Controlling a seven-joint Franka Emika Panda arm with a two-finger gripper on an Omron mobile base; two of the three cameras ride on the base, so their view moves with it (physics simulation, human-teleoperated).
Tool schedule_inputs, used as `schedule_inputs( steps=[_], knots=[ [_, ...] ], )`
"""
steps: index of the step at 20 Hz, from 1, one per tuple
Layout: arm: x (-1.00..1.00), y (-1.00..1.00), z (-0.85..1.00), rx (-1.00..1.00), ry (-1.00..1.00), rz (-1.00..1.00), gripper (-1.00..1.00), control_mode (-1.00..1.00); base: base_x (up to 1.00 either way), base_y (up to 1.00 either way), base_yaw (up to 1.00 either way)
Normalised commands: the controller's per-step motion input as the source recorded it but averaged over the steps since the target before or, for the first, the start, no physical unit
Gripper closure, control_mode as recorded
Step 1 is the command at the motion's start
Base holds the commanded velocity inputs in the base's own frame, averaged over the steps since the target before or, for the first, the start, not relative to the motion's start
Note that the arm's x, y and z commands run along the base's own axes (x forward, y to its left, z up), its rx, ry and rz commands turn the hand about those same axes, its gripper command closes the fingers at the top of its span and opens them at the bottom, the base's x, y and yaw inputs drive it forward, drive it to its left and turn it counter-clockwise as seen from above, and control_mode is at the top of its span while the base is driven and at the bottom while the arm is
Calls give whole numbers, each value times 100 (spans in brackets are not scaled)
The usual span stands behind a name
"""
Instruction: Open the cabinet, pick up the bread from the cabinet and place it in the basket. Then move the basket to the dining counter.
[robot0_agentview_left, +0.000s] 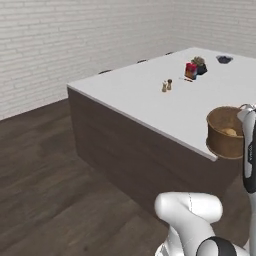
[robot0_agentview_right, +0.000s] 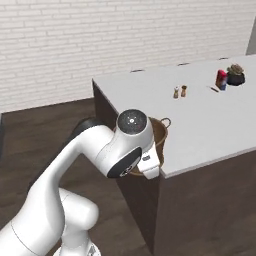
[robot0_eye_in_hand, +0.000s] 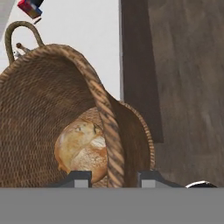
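Note:
The brown woven basket hangs at the near corner of the white dining counter, its base partly past the edge; whether it rests on the top I cannot tell. The golden-brown bread lies inside it. In the hand view my gripper is shut on the basket's rim, the rim running up between the two fingertips, and the bread sits at the bottom of the tilted basket. From the right base view the arm's wrist covers most of the basket. The cabinet is out of view.
Two small shakers stand mid-counter, with a red-and-blue box, a potted plant and a dark bowl further back. Dark stool tops line the far side. Dark wood floor spreads to the left, white brick wall behind.

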Motion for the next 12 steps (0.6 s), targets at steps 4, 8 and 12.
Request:
schedule_inputs(
  steps=[4, 8, 12],
  knots=[
    [0, 0, 0, 0, 0, 0, 100, 100, 100, 100, -9],
    [0, 0, 0, 0, 0, 0, 100, 100, 100, 100, -13],
    [0, 0, 0, 0, 0, 0, 100, 100, 100, 100, -17]
  ],
)
